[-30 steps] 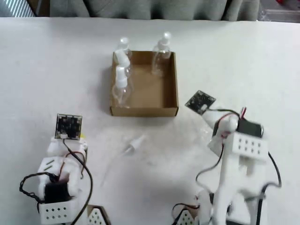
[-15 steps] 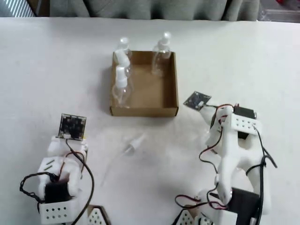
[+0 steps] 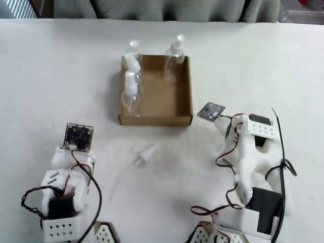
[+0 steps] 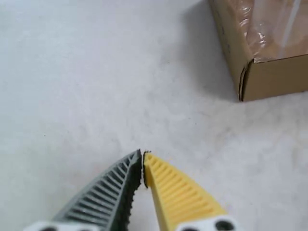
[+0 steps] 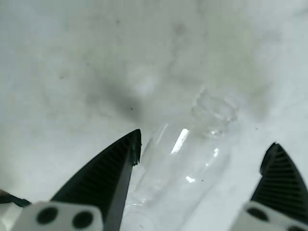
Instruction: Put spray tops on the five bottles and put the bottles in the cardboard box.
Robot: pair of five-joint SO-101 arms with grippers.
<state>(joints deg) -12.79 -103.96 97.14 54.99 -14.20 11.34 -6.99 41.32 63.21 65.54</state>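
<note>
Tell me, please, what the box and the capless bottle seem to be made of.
The box looks like plain brown cardboard, matte, with a folded corner seam. The bottle seems clear glossy plastic: the table shows through it, with bright glints; glass is possible.

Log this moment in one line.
left jaws shut over white table; right jaws open astride uncapped clear plastic bottle; white spray top loose on table; spray-topped bottles in brown cardboard box

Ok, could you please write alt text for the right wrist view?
A clear bottle with no spray top lies on the white table, between the two black fingers of the right hand, which is open around it.
</note>
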